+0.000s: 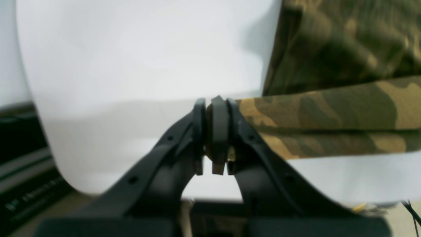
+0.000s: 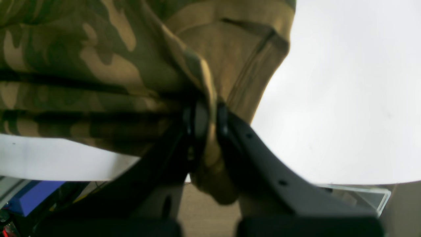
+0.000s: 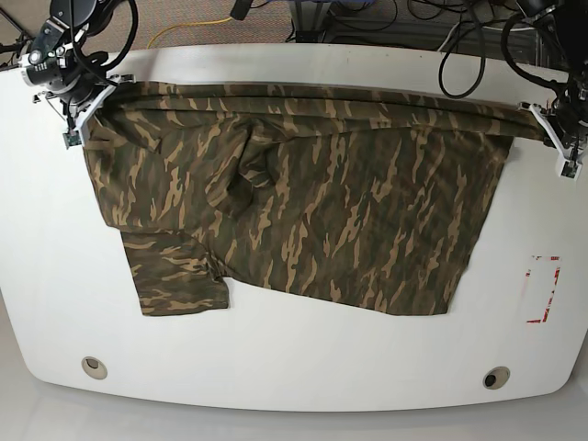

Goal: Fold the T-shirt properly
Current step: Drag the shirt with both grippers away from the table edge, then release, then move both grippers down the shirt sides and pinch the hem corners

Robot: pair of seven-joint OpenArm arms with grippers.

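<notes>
Both tools are pinching cloth: my left tool (image 3: 557,138) at the upper right of the base view and my right tool (image 3: 81,108) at the upper left each grip the far edge of the T-shirt (image 3: 312,197), which lies spread across the table (image 3: 294,367) with that edge drawn into a taut fold. I judge it light, limp and prone to sag, so hems and corners are the places to hold. Bare table lies toward the bottom of the frame, with its rim just beyond both tools.
</notes>
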